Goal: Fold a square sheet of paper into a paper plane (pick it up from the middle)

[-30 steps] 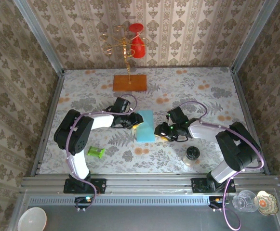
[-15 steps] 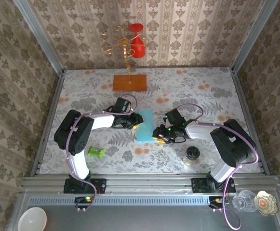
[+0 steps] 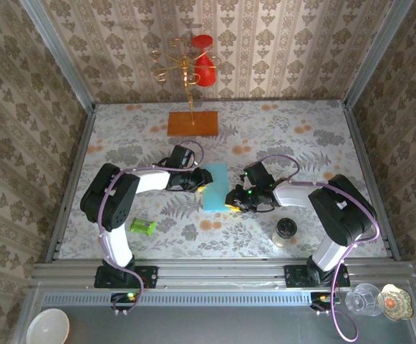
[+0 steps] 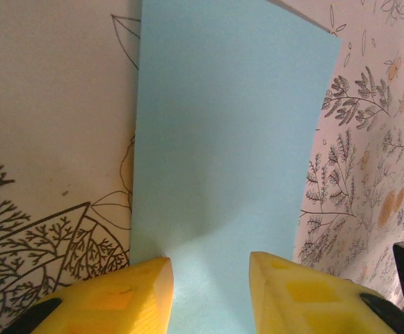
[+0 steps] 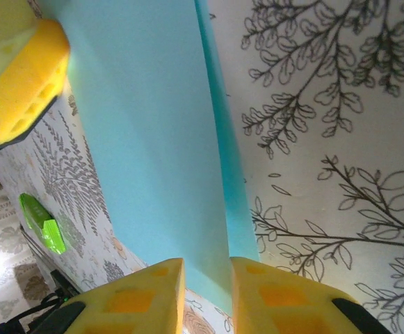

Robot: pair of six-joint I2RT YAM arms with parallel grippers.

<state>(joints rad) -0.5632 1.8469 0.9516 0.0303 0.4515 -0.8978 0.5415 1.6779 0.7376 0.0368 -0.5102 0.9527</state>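
Our right gripper (image 3: 230, 198) has slid in to the paper's (image 3: 215, 188) right edge, closing round it; we cannot tell if it pinches yet. The paper lies on the desk (image 3: 301, 143), long side pointing away from us. Our left gripper (image 3: 202, 183) sits open at the paper's left edge.

Staged robot-lab test cell dressed as a home: damask wallpaper panels (image 3: 279, 50) in aluminium framing (image 3: 57, 50), floral table cover (image 3: 301, 143), robot arms (image 3: 114, 201) bolted to a metal rail (image 3: 222, 272).
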